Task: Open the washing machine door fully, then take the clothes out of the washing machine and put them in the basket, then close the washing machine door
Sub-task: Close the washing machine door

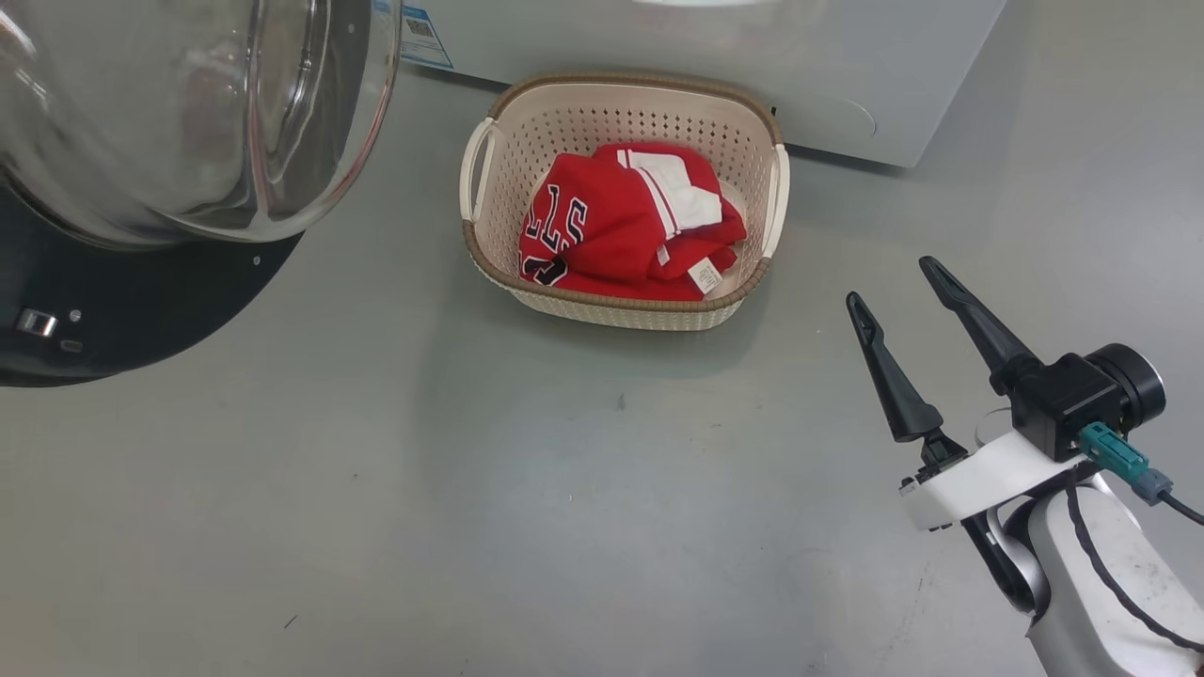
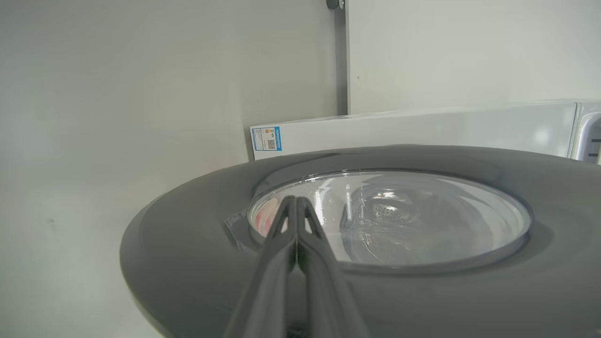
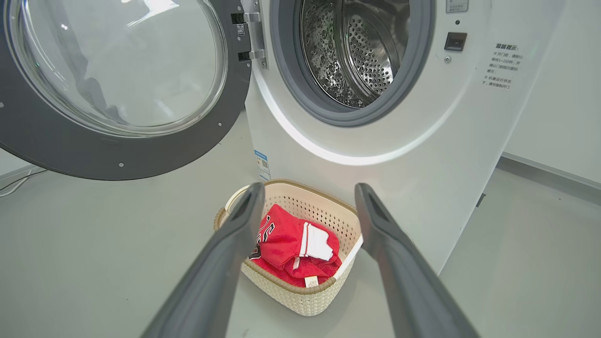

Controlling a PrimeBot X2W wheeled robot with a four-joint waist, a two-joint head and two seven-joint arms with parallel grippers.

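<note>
Door's wide open! The large round washing machine door [image 3: 127, 155], glossy black rim around a bulging clear glass bowl, hangs out to the left of the big white front-loading washing machine [image 3: 366, 155]. In the right wrist view, the perforated steel drum [image 3: 352, 47] shows inside its grey rubber gasket [image 3: 291, 70].

Down on the grey floor [image 1: 470, 470], the small cream perforated plastic basket [image 1: 564, 122] with the brown woven-look rim sits just in front of the machine, below the drum opening and near the small blue label [image 1: 425, 38]. And there are the clothes: the red jerseys with white trim and black-and-white lettering [image 1: 611, 226] lie bunched inside it, with a white tag showing at the near edge.

The right hand [image 1: 890, 282] hangs over the floor to the right of the basket, well clear of it. Its two long dark fingers are spread apart and hold nothing. Its own camera looks between them at the basket [image 3: 291, 286] and the jerseys [image 3: 286, 239].

Over to the left hand [image 2: 293, 199]: fingers pressed tight together, nothing between them, pointing at the door's outer face [image 2: 197, 244] where black rim meets glass. Whether the tips touch it, I cannot tell.
</note>
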